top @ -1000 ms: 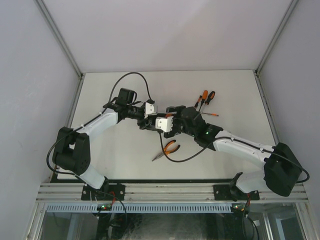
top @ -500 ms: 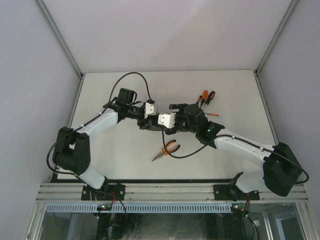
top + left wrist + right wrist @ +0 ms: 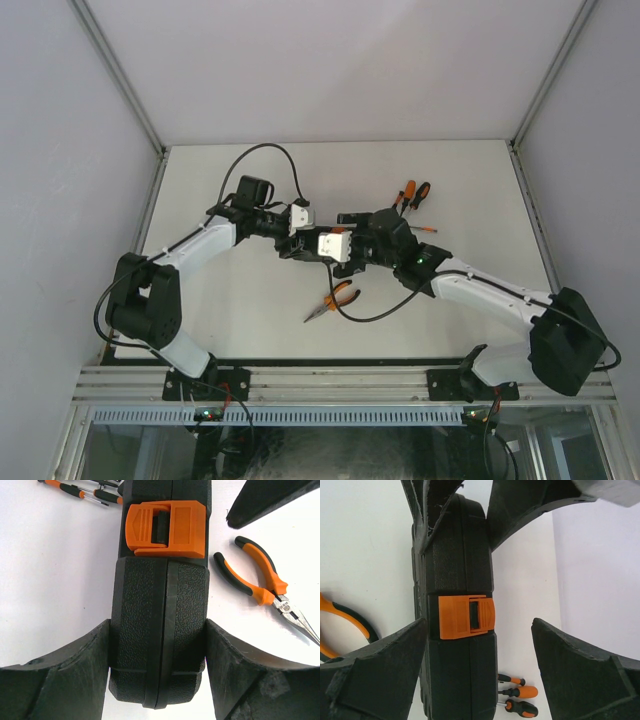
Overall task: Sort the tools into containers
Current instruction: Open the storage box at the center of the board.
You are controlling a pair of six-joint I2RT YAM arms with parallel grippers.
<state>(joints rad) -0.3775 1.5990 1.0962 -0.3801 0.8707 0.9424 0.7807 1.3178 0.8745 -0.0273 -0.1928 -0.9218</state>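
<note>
Top external view, near the middle of the frame: the left claw grips the black case, which is held up in the air above the counter. Its fingers press on both sides of the case. The orange latch looks fastened, so I judge the case is shut. Just to the right, the right claw is spread wide around the latch end, one finger just beside the case and the other well apart, holding nothing. The pliers lie loose below centre, and the screwdrivers lie at upper right. Nothing seems sorted yet: the case must be opened first, then each tool placed inside. A hammer I cannot find.
</note>
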